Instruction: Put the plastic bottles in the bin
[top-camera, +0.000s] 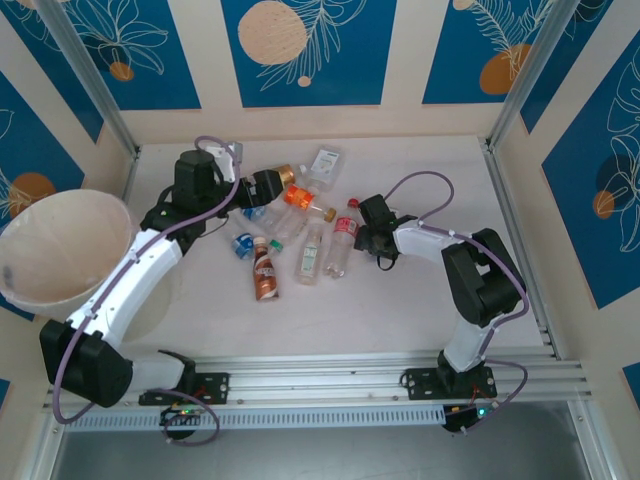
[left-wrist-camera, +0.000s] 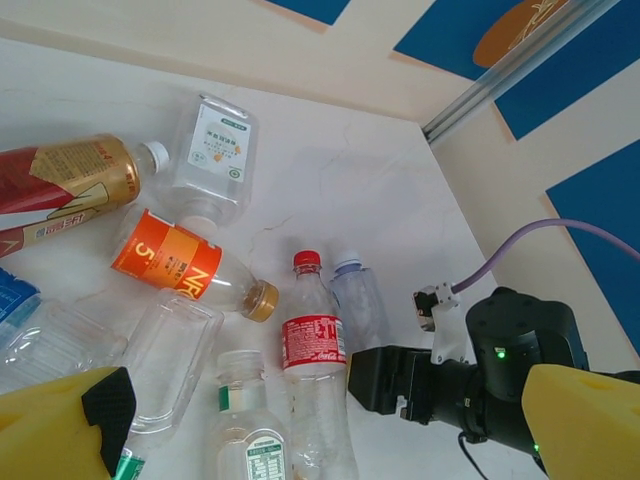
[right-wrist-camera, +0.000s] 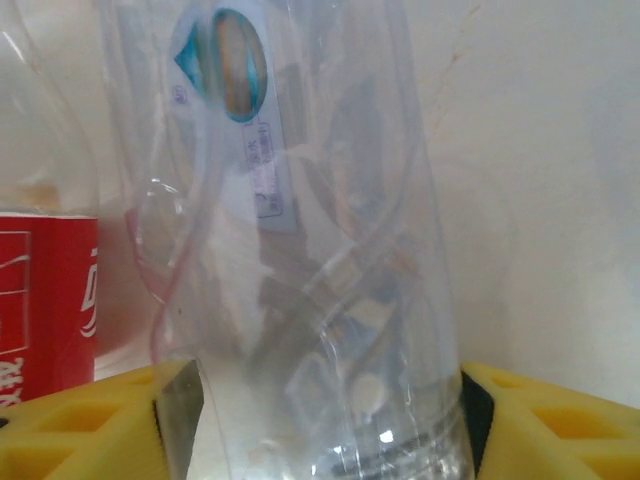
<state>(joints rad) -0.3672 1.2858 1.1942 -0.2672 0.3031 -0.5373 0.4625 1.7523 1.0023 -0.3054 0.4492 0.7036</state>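
Several plastic bottles lie in a loose heap mid-table: an orange-label one (top-camera: 298, 196) (left-wrist-camera: 170, 262), a red-label cola bottle (top-camera: 342, 240) (left-wrist-camera: 312, 340) (right-wrist-camera: 45, 300), a brown one (top-camera: 264, 270) and a green-banded one (left-wrist-camera: 245, 420). My right gripper (top-camera: 370, 228) (left-wrist-camera: 395, 380) (right-wrist-camera: 330, 420) is closing on a clear bottle (right-wrist-camera: 320, 250) with a pale blue cap (left-wrist-camera: 357, 300), which lies beside the cola bottle; both pads touch its sides. Above the heap's left side hovers my left gripper (top-camera: 268, 186) (left-wrist-camera: 325, 420), open and holding nothing. The cream bin (top-camera: 60, 250) stands at the far left.
A square clear bottle (top-camera: 323, 162) (left-wrist-camera: 215, 150) and a red-gold one (left-wrist-camera: 70, 185) lie toward the back wall. Aluminium posts (top-camera: 515, 90) frame the corners. Bare table stretches in front of the heap (top-camera: 330, 320) and behind the right arm.
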